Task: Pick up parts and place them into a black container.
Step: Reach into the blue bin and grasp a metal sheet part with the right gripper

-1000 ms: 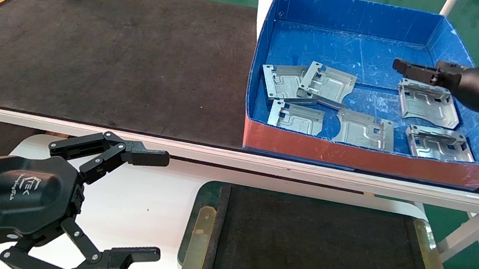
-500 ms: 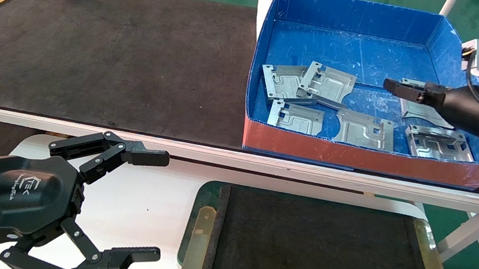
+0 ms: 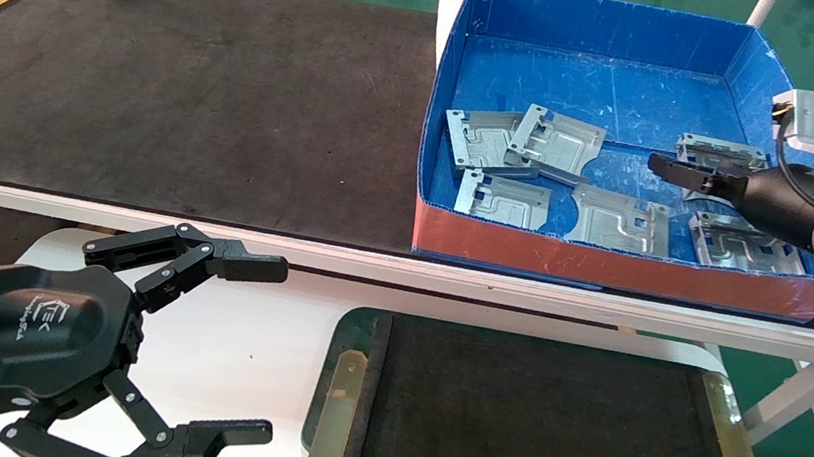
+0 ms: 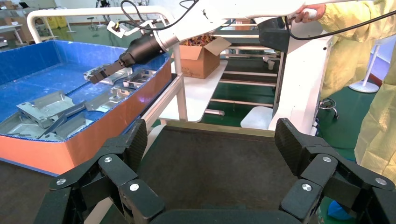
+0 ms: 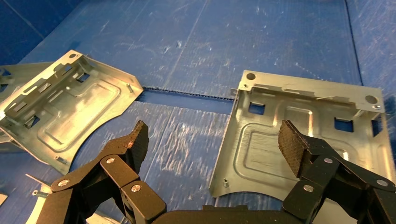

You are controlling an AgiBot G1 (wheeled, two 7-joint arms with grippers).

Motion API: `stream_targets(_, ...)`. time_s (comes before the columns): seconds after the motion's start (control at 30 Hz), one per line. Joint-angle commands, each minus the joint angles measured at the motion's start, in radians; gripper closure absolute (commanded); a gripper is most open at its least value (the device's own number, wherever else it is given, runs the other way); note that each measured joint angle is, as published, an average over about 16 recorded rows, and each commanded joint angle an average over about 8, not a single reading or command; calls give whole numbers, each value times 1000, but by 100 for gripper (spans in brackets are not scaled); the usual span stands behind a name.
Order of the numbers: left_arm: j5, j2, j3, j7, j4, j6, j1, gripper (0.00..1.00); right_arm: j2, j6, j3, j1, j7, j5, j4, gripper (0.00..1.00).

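1. Presently, the reach-for-a-part step is judged to be in hand: the right gripper [image 3: 668, 169] is held low inside the blue corrugated box with a red front wall [image 3: 606, 267], over its right half.

2. Its fingers [image 5: 134, 142] are seen spread wide in the right wrist view, with nothing between them; they straddle the edge of a flat silver-grey stamped sheet-metal plate with rectangular cutouts [image 5: 299, 140] lying on the box floor.

3. Six such plates are counted in the box in the head view: an overlapping pair [image 3: 520, 143] at the left, two [image 3: 620, 222] along the red wall, and two on the right, one [image 3: 720, 153] partly hidden by the arm.

4. The shallow black tray with a dull green-brass rim [image 3: 730, 428] lies near the robot, just in front of the box, with no plate in it.

5. The left gripper [image 3: 238, 348] is parked beside the tray, fingers open and empty.

6. Next, a descent onto the plate's raised edge and a firm closure would be called for, then a carry to the tray.
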Motion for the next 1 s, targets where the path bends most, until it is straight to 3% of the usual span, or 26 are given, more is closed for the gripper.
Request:
stream_targets(0.03, 0, 0, 0, 0, 0, 0, 0, 0, -1, -1, 0, -4, -2, 0, 3, 100)
stream_targets(1.0, 0, 0, 0, 0, 0, 0, 0, 0, -5, 14, -3, -16, -10, -4, 16, 100)
